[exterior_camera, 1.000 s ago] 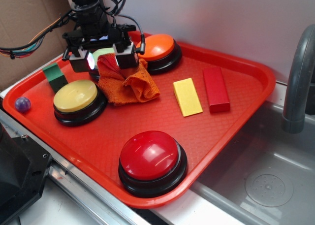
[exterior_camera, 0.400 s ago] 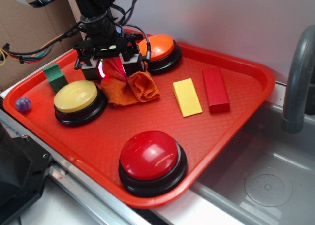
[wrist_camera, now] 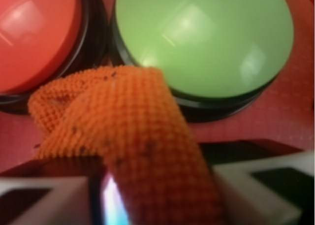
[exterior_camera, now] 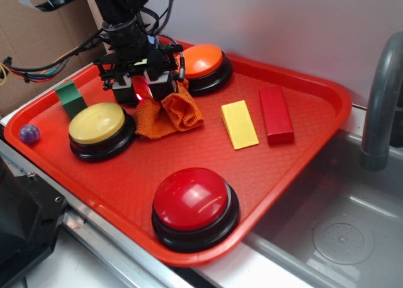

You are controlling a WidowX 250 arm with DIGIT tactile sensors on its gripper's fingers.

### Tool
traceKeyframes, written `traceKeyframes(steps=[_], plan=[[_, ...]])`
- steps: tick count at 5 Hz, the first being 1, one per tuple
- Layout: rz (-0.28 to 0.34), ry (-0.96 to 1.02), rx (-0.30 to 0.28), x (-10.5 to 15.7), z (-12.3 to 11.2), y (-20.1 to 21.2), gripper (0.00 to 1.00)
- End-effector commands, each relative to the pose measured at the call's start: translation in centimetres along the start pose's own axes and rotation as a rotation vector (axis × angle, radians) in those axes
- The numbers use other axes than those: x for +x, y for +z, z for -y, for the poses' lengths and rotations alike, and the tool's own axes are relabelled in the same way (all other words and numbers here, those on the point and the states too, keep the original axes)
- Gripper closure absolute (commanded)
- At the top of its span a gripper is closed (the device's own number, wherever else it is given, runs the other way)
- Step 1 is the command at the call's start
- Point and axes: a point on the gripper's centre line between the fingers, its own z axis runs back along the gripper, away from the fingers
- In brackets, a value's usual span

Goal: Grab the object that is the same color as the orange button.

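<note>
Orange rag (exterior_camera: 169, 113) bunched on red tray (exterior_camera: 315, 121), just beside orange button (exterior_camera: 203, 62). Claw (exterior_camera: 143, 86) clamped on rag's back edge (fold pinched between pads, wrist view), green button (wrist_camera: 204, 40) right behind.

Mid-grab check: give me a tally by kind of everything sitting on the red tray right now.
Buttons: 4 (orange, yellow, red, green)
Blocks: 3 (yellow, red, green)
Cloth: 1, pinched in the gripper
Ball: 1
Total: 9
</note>
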Motion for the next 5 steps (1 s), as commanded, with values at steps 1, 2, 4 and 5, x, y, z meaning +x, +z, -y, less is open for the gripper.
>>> traceKeyframes(steps=[1, 2, 4, 5], plan=[[0.038, -0.166, 0.026, 0.3, 0.9, 4.8, 1.00], [0.061, -0.316, 0.032, -1.2, 2.1, 7.8, 1.00], [0.076, -0.572, -0.003, -5.5, 2.1, 13.3, 1.00], [0.018, -0.673, 0.014, -6.7, 1.5, 14.0, 1.00]])
